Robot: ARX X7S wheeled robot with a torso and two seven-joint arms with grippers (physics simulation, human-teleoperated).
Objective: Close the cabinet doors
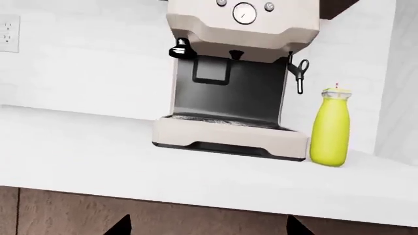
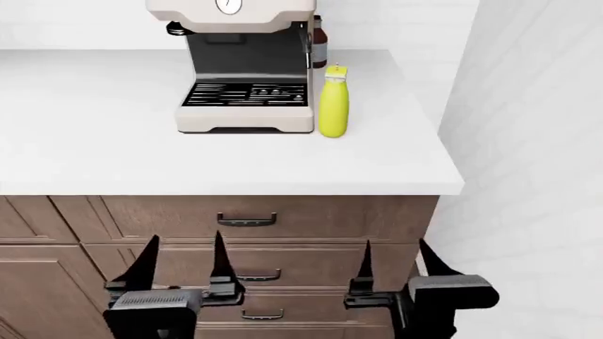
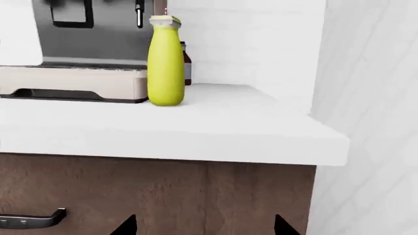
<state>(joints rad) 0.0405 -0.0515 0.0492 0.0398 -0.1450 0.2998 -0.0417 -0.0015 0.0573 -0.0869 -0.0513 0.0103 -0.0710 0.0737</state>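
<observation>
Cabinet doors aren't fully visible yet; my left gripper [image 2: 182, 263] and right gripper [image 2: 394, 263] hang released before the drawers [image 2: 247, 244], so I must first locate them.

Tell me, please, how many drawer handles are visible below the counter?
3, stacked on the drawer fronts in the head view: top handle, middle handle, bottom handle. More may be hidden behind the arms.

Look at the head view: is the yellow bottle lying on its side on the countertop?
No, the yellow bottle stands upright on the white countertop, just beside the espresso machine.
</observation>
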